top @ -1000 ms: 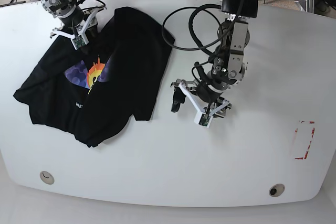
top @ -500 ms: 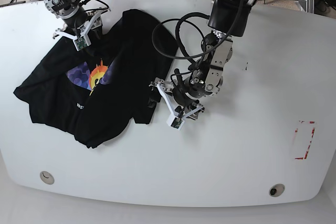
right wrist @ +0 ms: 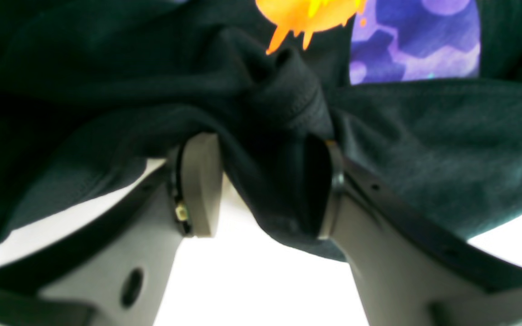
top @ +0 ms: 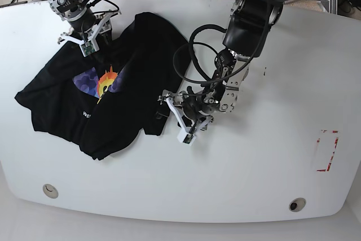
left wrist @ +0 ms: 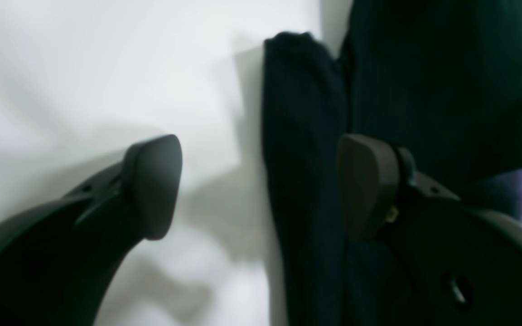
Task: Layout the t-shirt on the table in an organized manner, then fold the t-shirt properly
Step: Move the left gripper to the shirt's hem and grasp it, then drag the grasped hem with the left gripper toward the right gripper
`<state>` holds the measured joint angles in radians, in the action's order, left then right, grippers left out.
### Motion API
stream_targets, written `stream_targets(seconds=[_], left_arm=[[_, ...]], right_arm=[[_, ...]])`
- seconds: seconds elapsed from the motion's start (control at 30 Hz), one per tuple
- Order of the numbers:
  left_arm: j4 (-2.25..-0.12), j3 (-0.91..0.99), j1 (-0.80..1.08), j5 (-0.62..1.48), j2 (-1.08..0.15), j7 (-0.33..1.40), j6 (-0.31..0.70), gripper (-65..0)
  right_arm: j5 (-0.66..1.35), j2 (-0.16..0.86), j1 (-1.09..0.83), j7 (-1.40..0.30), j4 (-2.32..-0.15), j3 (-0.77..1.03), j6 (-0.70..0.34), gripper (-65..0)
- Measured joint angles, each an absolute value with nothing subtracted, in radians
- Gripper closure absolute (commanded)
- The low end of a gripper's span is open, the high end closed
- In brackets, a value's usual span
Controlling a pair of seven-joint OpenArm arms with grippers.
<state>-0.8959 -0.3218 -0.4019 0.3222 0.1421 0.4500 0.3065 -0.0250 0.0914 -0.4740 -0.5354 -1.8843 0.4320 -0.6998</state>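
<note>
White glossy table [top: 254,162], black t-shirt [top: 130,83] spread left, right end effector [right wrist: 261,185] pinching it, left end effector [left wrist: 261,185] wide

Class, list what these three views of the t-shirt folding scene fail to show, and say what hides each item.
- White lettering on the t-shirt: too small, base view.
- Left gripper: open over the shirt's edge; contact unclear, left wrist view blurred.
- Right gripper: bunched fabric between the fingers; right wrist view cannot settle the clamp.
- Table: left and right ends cut off, base view.
</note>
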Motion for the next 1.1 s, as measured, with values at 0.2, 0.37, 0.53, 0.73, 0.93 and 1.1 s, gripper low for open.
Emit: stream_targets(seconds=[0.2,0.37,0.53,0.73,0.93,1.1], left_arm=[[-0.88,-0.41,-0.414,0.382,0.147,0.433,0.36,-49.9],[-0.878,-0.464,-0.41,0.397,0.148,0.433,0.36,-43.3],[-0.878,-0.474,-0.407,0.398,0.147,0.434,0.36,-24.0],[-0.878,-0.469,-0.408,0.398,0.145,0.433,0.356,-1.5],[-0.878,-0.469,-0.408,0.398,0.146,0.434,0.356,0.0],[-0.878,-0.455,-0.408,0.398,0.138,0.434,0.359,0.0]], right_arm=[[-0.026,0.069,-0.474,-0.535,-1.889,0.433,-0.7,-28.4],[-0.026,0.064,-0.474,-0.535,-1.89,0.433,-0.7,-28.4],[-0.025,0.064,-0.474,-0.535,-1.897,0.433,-0.7,-28.4],[-0.025,0.064,-0.474,-0.535,-1.902,0.433,-0.7,-28.4],[-0.025,0.064,-0.474,-0.535,-1.902,0.433,-0.7,-28.4],[-0.025,0.064,-0.474,-0.535,-1.903,0.433,-0.7,-28.4]])
